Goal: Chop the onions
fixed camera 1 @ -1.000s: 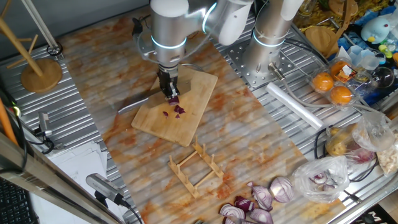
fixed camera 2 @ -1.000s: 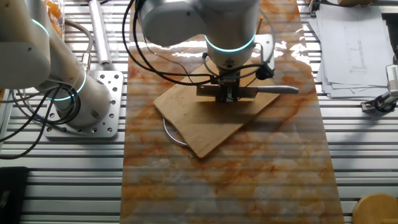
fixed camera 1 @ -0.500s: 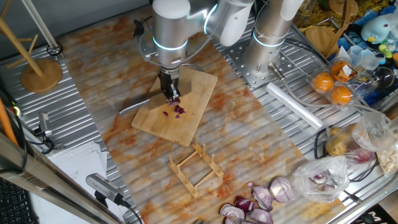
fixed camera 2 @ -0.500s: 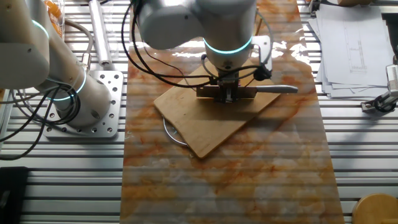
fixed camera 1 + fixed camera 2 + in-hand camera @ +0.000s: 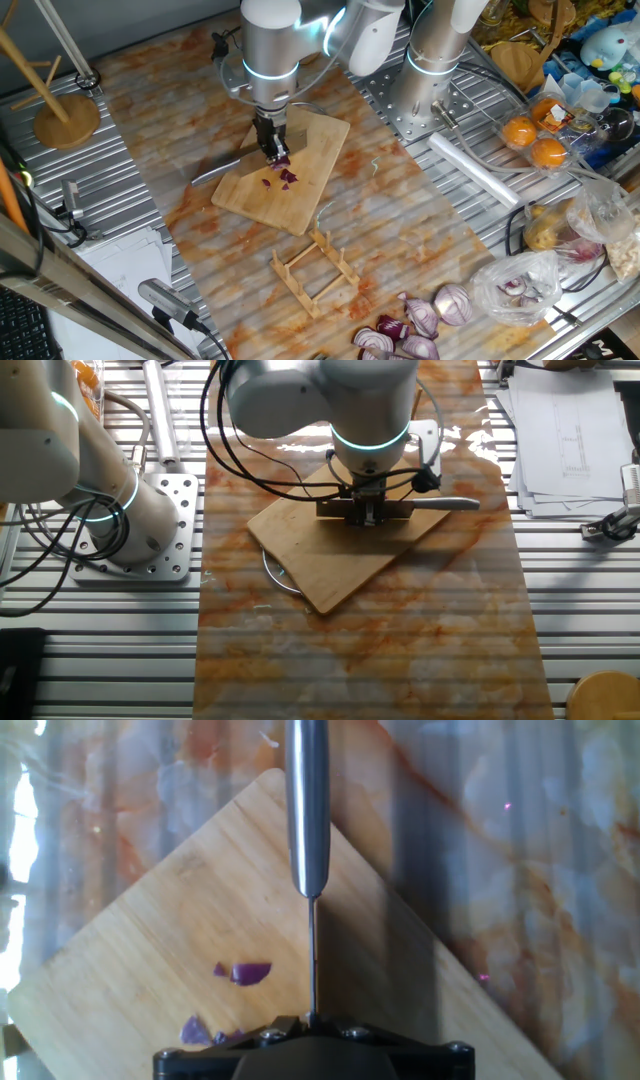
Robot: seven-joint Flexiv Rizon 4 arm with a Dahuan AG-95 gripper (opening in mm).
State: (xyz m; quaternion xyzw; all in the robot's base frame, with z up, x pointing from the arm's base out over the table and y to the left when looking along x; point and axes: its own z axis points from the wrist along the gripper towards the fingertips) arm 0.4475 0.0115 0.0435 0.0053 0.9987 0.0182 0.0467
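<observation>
A few small dark purple onions (image 5: 284, 176) pieces lie on the wooden cutting board (image 5: 300, 205). My gripper (image 5: 271, 150) stands over the board, shut on a knife with its blade edge down beside the pieces. The knife's steel handle (image 5: 215, 171) sticks out past the board's left edge. In the other fixed view the gripper (image 5: 369, 513) holds the blade (image 5: 335, 508), and the handle (image 5: 446, 504) points right. In the hand view the handle (image 5: 307, 810) runs upward, the thin blade spine (image 5: 313, 955) leads to the gripper (image 5: 311, 1020), and onion pieces (image 5: 249, 973) lie left of the blade.
A wooden slotted rack (image 5: 318, 268) lies in front of the board. Halved red onions (image 5: 418, 325) and a plastic bag (image 5: 520, 285) sit at the front right. A second arm's base (image 5: 425, 95) and a white roll (image 5: 485, 180) are to the right, and a wooden stand (image 5: 66, 118) is far left.
The gripper with the knife has barely shifted over the board. The onion pieces lie where they were.
</observation>
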